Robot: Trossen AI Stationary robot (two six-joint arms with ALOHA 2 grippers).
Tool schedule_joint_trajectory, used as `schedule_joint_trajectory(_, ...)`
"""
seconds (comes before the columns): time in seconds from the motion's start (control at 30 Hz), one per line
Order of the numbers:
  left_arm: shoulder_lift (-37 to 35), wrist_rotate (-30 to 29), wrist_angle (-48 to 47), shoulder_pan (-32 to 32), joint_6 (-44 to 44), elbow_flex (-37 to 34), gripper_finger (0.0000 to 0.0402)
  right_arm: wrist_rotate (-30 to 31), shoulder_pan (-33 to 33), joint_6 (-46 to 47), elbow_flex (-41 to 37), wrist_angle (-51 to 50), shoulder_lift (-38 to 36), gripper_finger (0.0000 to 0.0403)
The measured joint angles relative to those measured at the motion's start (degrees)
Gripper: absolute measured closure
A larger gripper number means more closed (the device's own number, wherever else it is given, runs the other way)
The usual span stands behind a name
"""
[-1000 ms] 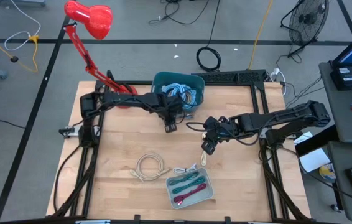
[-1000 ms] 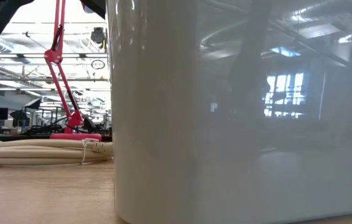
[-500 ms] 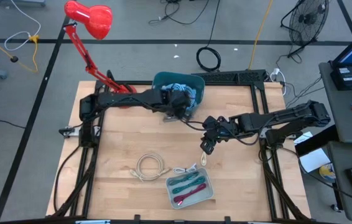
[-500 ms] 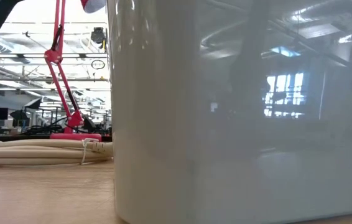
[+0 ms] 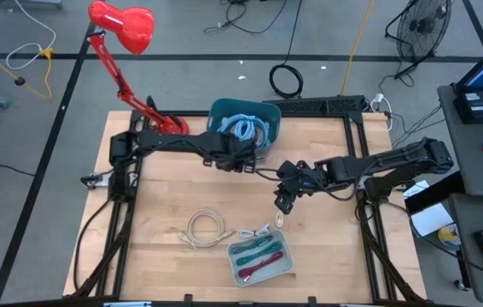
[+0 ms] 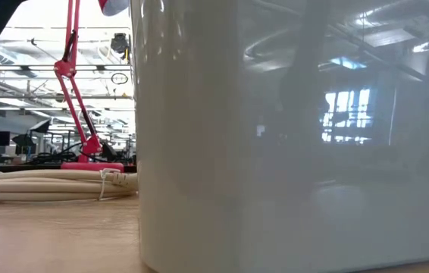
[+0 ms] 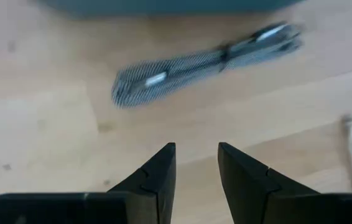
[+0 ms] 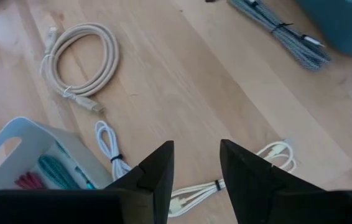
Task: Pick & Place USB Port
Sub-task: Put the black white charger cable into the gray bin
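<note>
Grey braided cable (image 7: 207, 59), bundled and tied with a band, lies flat on the wood table (image 5: 165, 196) just in front of the teal bin (image 5: 224, 109), loose, nothing touching it. Left gripper (image 7: 196, 163) hangs over the table right by that cable, jaws parted a little, nothing between them. Right gripper (image 8: 196, 158) sits mid-table to the right, above the cream tied cable, jaws also a narrow gap apart and empty. Its wrist view shows the same grey cable (image 8: 285, 34) lying by the bin. Teal bin (image 8: 344, 22) at the table's back edge holds a pile of light blue cables (image 5: 248, 128), count not clear. On the table: one beige coiled cable (image 5: 206, 228), one white tied cable (image 8: 111, 146) beside the tray, one cream tied cable (image 8: 238, 177) near the right gripper. One grey tray (image 5: 284, 264) near the front edge holds teal cables (image 5: 254, 250) and a red cable (image 5: 258, 268), exact count hard to tell. One red desk lamp (image 5: 122, 24) at the back left corner. Low view is mostly blocked by the tray wall (image 6: 290, 136), with the beige coil (image 6: 48, 186) to its left.
</note>
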Motion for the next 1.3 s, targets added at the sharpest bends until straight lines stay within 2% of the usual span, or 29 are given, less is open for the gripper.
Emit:
schedule_joint_trajectory(0.17, 0.03, 2.40, 4.98, 2.23, 0.40, -5.82, 0.0279, 0.01, 0.34, -0.03, 0.00, 0.14, 0.00, 0.0282)
schedule_joint_trajectory(0.43, 0.01, 0.85, 8.25, 3.51, 9.73, -6.14, 0.0274, -0.12, 0.84, -0.24, 0.00, -0.10, 0.00, 0.0282)
schedule_joint_trajectory(0.7, 0.01, -0.24, 8.30, 3.78, 13.48, -6.14, 0.0219, -0.14, 0.82, -0.25, 0.00, 0.17, 0.00, 0.0282)
schedule_joint_trajectory(0.9, 0.65, 0.48, 7.54, 4.83, 11.94, -6.16, 0.0183, -0.15, 0.80, -0.21, -0.01, 0.77, 0.00, 0.0282)
schedule_joint_trajectory(1.1, 2.59, 1.94, 6.81, 5.10, 9.75, -6.18, 0.0185, -0.15, 0.80, -0.01, -0.02, 1.00, 0.00, 0.0282)
schedule_joint_trajectory(1.3, 2.68, 0.13, 7.34, 5.16, 10.33, -6.18, 0.0185, -0.17, 0.80, 0.21, -0.02, 0.96, 0.00, 0.0282)
